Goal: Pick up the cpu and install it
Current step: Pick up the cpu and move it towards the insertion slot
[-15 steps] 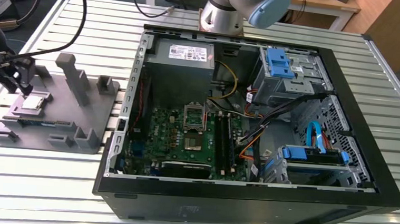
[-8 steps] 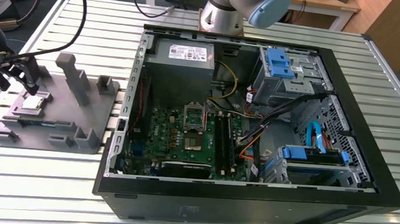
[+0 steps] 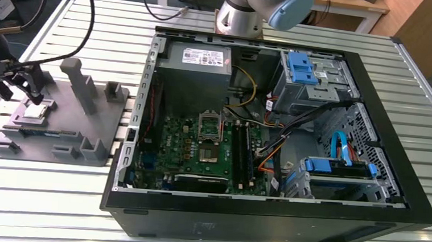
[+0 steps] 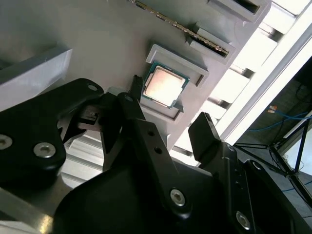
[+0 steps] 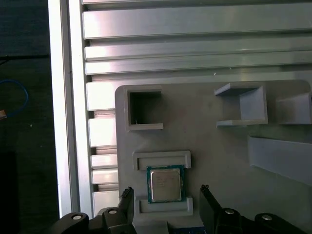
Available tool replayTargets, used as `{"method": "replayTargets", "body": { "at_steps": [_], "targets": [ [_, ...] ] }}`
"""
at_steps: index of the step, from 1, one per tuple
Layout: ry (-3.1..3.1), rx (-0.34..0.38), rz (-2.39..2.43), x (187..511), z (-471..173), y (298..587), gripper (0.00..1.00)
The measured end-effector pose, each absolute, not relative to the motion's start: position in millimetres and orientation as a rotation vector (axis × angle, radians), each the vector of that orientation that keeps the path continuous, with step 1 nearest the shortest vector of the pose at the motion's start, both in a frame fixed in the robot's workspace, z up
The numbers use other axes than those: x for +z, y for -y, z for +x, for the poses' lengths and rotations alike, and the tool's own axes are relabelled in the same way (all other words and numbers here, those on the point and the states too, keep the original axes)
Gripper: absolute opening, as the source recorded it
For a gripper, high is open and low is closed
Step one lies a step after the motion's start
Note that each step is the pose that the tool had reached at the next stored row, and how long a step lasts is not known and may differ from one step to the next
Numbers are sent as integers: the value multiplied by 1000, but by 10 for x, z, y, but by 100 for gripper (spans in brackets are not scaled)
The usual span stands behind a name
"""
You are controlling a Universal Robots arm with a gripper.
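Status from my station: the task is at its pick stage, with nothing installed yet. At the exterior view's left, the gripper [image 3: 20, 89] hangs over the gray plastic fixture [image 3: 71, 131], which rests on the slatted aluminium surface [image 3: 58, 201]. The fingers [image 4: 139, 105] are partly open and hold nothing. In both wrist views they stand one on each side of the cpu [image 5: 165, 185], apart from its edges. I cannot tell how far above it the tips are. The cpu [image 4: 165, 86] lies flat in its shallow seat on the fixture, between two raised lips, near the fixture's outer edge. I judge it as not yet grasped and not yet lifted. It is a small square chip with a pale silvery metal lid and a narrow green border of substrate around it. The lid looks clean and level, and it reflects the overhead light in the second wrist view. Moving to the exterior view's right, the open computer case [image 3: 270, 219] lies on its side, close beside the fixture. The green motherboard [image 3: 191, 153] is exposed inside. Its cpu socket [image 3: 209, 126] holds no silvery chip. I cannot tell whether the socket's frame is raised. Left to do, as I judge it: the grasp, the transfer and the seating.
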State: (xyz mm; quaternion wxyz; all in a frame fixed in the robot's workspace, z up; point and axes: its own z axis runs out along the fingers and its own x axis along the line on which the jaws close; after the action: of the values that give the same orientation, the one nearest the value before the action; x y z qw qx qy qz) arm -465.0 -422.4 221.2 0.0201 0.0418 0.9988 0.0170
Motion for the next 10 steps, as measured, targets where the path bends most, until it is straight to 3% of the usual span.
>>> {"method": "replayTargets", "body": {
  "at_steps": [10],
  "targets": [
    [-3099, 51, 130, 2032, -4633, 4224, 65]
  ]
}}
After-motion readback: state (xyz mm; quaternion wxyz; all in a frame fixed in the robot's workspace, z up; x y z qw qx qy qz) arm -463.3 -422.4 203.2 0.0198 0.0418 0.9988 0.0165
